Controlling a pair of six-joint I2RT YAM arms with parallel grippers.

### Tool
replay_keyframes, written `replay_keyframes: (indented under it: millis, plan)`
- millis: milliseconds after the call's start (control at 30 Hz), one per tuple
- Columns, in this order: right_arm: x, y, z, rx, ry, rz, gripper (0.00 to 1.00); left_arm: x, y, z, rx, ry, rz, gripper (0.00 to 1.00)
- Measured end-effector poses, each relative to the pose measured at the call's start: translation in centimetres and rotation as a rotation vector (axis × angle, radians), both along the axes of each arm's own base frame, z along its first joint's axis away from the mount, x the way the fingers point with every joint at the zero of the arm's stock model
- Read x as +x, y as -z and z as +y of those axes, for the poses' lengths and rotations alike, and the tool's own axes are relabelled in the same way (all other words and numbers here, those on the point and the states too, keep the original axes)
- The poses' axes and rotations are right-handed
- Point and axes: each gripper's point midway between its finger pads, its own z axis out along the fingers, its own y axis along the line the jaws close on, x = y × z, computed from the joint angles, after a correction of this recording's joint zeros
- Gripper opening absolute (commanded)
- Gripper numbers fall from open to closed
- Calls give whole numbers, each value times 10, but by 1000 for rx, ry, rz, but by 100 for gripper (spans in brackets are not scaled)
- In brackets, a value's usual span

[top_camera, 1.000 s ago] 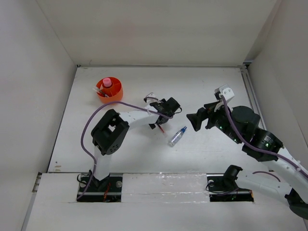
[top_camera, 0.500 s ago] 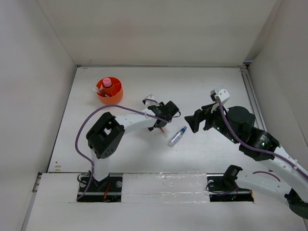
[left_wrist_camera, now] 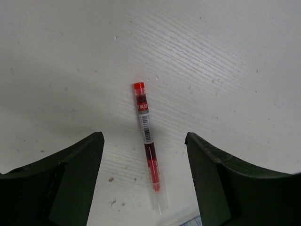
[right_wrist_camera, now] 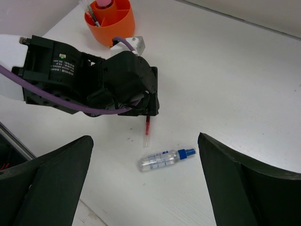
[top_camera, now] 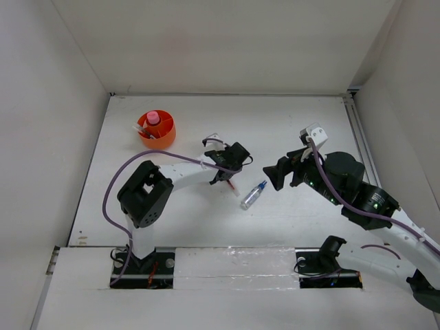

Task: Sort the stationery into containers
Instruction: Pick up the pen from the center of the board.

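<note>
White table (top_camera: 289, 124), faint wood grain, a few specks on it. A red pen (left_wrist_camera: 149, 143) lies flat near the middle, and just beside it, not touching, a clear bottle (top_camera: 253, 195) with a blue cap lies on its side. Over by the far left corner an orange tub (top_camera: 165, 141) stands upright, well apart from both.

bright even light, soft shadows
</note>
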Motion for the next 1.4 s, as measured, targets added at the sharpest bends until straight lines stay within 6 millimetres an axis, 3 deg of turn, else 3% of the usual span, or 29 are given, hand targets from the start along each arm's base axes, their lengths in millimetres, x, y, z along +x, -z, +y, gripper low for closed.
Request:
replay_keyframes:
  millis: [267, 400, 467, 667, 733, 1000, 1133, 1267, 1400]
  plan:
    - [-1, 4, 3, -1, -13, 5, 99, 6, 15, 0, 32, 7, 31, 49]
    - [-1, 7, 4, -3, -16, 12, 99, 7, 23, -4, 46, 11, 52, 46]
    - [-1, 7, 4, 0, -17, 12, 99, 7, 27, -4, 49, 11, 61, 34]
    - [-3, 5, 2, 13, -16, 8, 99, 8, 30, -4, 55, 11, 75, 15]
    - [-3, 5, 2, 14, -16, 8, 99, 7, 31, -5, 52, 16, 79, 0]
    - [-4, 3, 1, 23, -16, -1, 99, 14, 31, -5, 34, 36, 77, 0]
    - [-4, 3, 1, 23, -16, -1, 99, 22, 29, 11, 22, 17, 67, 0]
    - [-4, 3, 2, 24, -21, 0, 99, 30, 13, 47, 50, -29, 36, 0]
    - [-5, 1, 4, 31, -34, -4, 99, 48, -47, 72, 61, -90, -110, 0]
